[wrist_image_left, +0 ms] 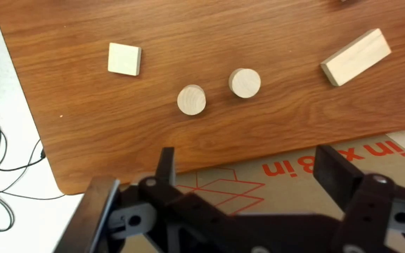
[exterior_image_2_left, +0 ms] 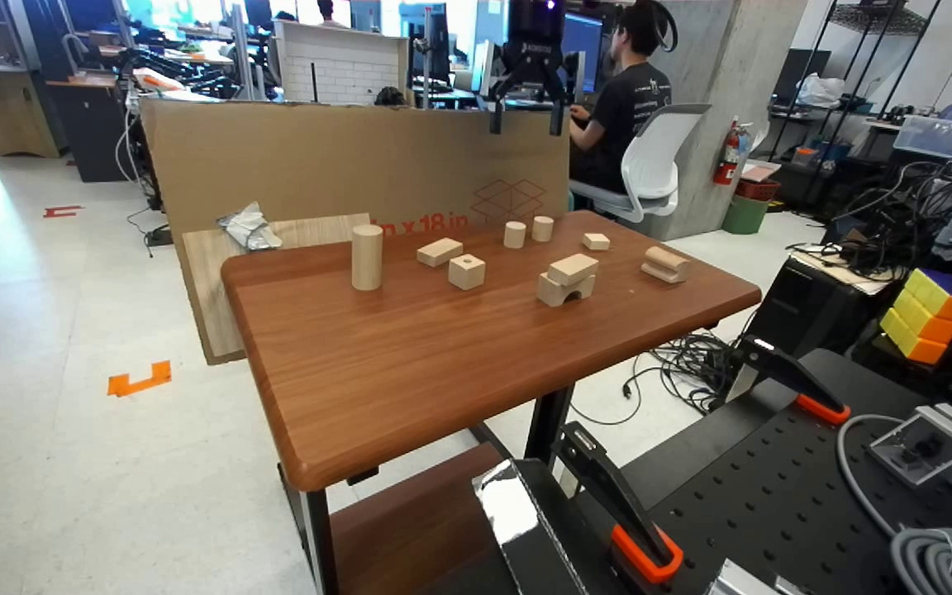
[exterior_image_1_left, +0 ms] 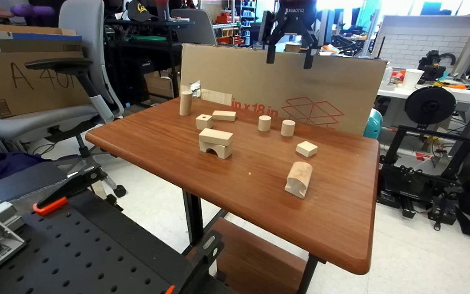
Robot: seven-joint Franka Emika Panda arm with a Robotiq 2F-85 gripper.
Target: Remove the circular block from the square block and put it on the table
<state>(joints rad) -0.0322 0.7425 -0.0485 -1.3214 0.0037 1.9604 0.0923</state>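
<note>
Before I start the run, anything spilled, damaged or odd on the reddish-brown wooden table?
No obvious spill or damage. Odd for this task: in both exterior views, the two short pale-wood cylinders stand directly on the table, and nothing sits on the holed pale-wood cube, so there may be nothing to remove.

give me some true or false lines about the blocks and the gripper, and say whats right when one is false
1. The gripper is open. True.
2. A short cylinder sits on the holed cube. False: both short cylinders stand on the table, apart from the holed cube.
3. The flat square block touches neither short cylinder. True.
4. The arch block lies on top of a rectangular block. False: a rectangular block rests on the arch block.
5. The tall cylinder stands upright. True.
</note>
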